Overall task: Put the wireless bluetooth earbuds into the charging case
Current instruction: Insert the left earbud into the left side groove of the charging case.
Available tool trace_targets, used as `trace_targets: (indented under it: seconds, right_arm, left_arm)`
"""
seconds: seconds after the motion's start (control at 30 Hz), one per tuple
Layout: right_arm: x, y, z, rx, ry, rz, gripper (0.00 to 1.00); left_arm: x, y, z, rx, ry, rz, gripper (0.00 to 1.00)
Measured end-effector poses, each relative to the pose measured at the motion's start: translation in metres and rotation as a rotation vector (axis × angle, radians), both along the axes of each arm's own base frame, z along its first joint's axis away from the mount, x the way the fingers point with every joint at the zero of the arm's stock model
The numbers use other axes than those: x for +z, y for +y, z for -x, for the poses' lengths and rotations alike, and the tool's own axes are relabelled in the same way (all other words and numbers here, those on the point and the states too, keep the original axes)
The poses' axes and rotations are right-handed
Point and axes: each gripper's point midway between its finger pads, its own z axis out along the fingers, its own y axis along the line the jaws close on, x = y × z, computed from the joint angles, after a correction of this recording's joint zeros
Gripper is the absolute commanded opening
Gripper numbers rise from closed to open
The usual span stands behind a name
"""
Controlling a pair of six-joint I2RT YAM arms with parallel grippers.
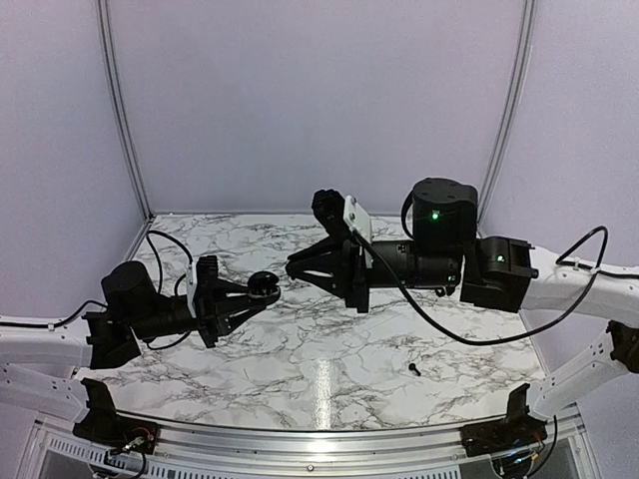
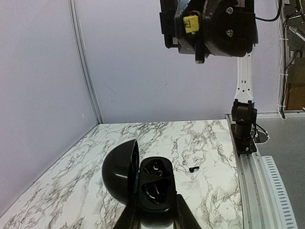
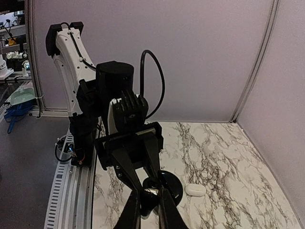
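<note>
The black charging case [image 2: 155, 183] is open, its lid [image 2: 119, 169] swung up to the left. My left gripper [image 2: 156, 205] is shut on its lower body and holds it above the marble table. Both sockets look dark and glossy, with no earbud that I can make out. One black earbud [image 2: 193, 169] lies on the table to the case's right, also the earbud [image 1: 413, 369] in the top view. My right gripper [image 3: 149, 192] hangs just above the case [image 3: 172, 186], jaws drawn close. A dark shape between them blends with the case behind.
A small white closed pod [image 3: 196, 190] lies on the table beyond the black case. The right arm's wrist [image 2: 209, 28] hangs over the case. An aluminium rail [image 2: 248, 162] runs along the table's near edge. Pale walls close in the back and both sides.
</note>
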Motion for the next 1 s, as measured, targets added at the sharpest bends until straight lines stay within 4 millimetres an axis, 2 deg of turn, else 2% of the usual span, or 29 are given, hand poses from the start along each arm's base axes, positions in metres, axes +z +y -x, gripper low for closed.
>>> trace_targets:
  seconds: [0.3, 0.7, 1.0]
  right_arm:
    - [0.018, 0.011, 0.017, 0.093, -0.053, -0.098, 0.06]
    - [0.001, 0.023, 0.018, 0.125, -0.053, -0.079, 0.06]
    - [-0.008, 0.027, 0.017, 0.126, -0.059, -0.061, 0.06]
  left_arm:
    - [0.016, -0.011, 0.012, -0.057, -0.051, 0.023, 0.0]
    - [0.027, -0.018, 0.017, -0.092, -0.057, 0.051, 0.0]
    - [0.028, -0.019, 0.02, -0.106, -0.061, 0.053, 0.0]
